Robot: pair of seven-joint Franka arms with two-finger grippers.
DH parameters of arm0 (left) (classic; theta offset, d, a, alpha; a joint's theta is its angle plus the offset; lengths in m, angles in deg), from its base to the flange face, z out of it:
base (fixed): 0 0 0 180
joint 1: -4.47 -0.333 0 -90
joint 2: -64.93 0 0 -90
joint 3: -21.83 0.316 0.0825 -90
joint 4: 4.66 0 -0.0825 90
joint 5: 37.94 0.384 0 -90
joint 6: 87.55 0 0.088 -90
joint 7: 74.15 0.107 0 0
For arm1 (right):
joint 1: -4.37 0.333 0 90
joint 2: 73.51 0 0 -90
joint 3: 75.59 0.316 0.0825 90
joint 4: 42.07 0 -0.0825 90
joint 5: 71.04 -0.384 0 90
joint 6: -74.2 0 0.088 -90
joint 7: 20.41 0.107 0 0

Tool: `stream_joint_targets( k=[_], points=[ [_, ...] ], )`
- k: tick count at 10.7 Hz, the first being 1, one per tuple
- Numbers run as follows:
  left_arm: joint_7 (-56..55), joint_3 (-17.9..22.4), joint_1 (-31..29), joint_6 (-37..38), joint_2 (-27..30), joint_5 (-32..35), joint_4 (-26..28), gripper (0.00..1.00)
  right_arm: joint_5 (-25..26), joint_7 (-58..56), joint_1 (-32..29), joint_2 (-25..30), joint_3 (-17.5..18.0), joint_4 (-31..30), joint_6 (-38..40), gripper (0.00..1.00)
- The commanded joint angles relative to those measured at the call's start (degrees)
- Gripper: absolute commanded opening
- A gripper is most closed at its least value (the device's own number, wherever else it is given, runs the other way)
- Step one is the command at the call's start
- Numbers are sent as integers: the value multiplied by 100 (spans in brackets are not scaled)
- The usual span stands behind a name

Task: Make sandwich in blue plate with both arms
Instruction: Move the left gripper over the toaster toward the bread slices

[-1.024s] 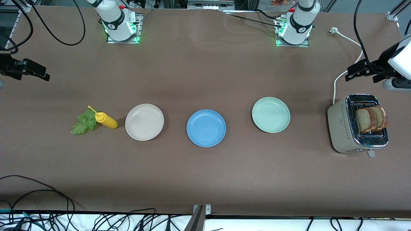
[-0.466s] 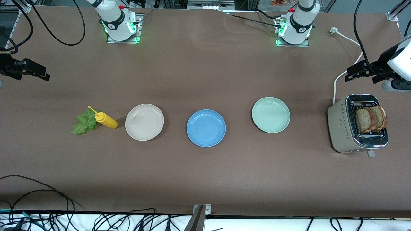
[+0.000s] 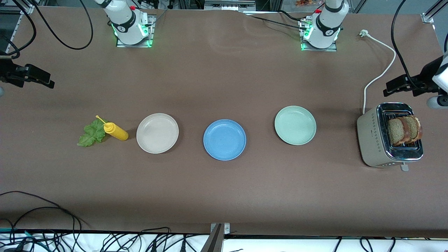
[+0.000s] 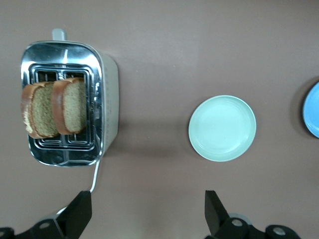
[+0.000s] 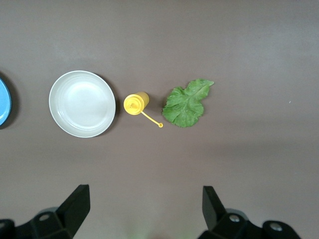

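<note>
Blue plate (image 3: 224, 139) empty at table (image 3: 224, 189) centre. Bread slices (image 3: 404, 130) in toaster (image 3: 376, 140), plate's 3 o'clock; lettuce (image 3: 91, 133) at 9 o'clock. Left hand (image 4: 147, 214) over table beside toaster, fingers apart, empty. Right hand (image 5: 145, 211) over table near lettuce, fingers apart, empty.

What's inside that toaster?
Two brown bread slices stand upright in the toaster, one per slot, tops sticking out. Their lower parts are hidden inside.

Three plates: beige plate (image 3: 157, 133), blue plate (image 3: 224, 139), green plate (image 3: 295, 125); two bread slices (image 3: 404, 130); one toaster (image 3: 376, 140), mustard bottle (image 3: 116, 131), lettuce leaf (image 3: 91, 134).
</note>
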Motion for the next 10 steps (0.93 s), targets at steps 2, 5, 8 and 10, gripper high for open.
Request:
stream_joint_targets(
  k=[2, 5, 8, 10],
  points=[
    [446, 316, 30, -116, -297, 91, -113, 100, 63, -22, 6, -20, 17, 104, 24, 100],
    [455, 404, 4, -299, -472, 126, -113, 100, 63, -22, 6, -11, 17, 113, 24, 100],
    [472, 588, 4, -344, -727, 100, -113, 100, 63, -22, 6, -11, 17, 113, 24, 100],
    [883, 694, -5, -641, -789, 82, -113, 100, 63, -22, 6, -11, 17, 113, 24, 100]
  ],
)
